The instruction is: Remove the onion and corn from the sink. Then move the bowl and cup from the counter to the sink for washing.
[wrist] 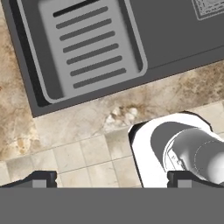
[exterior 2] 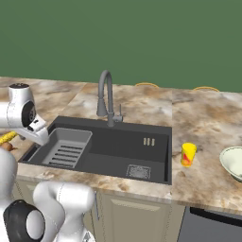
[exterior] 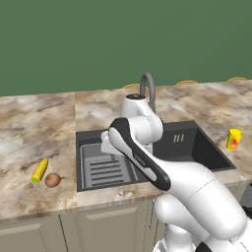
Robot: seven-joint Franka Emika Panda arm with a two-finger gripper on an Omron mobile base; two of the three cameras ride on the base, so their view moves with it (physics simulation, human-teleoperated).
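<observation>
While on counter (exterior: 29,128), corn (exterior: 40,170) beside onion (exterior: 52,180)

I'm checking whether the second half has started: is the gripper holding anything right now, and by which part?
Nothing is held. The gripper is open and empty, looking down on the sink rack and front counter edge.

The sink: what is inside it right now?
Inside the sink lie a ribbed rack insert and a square drain grate, with no food or dishes in the visible part. In the left base view the arm covers the basin's middle. The onion and corn lie on the counter.
</observation>
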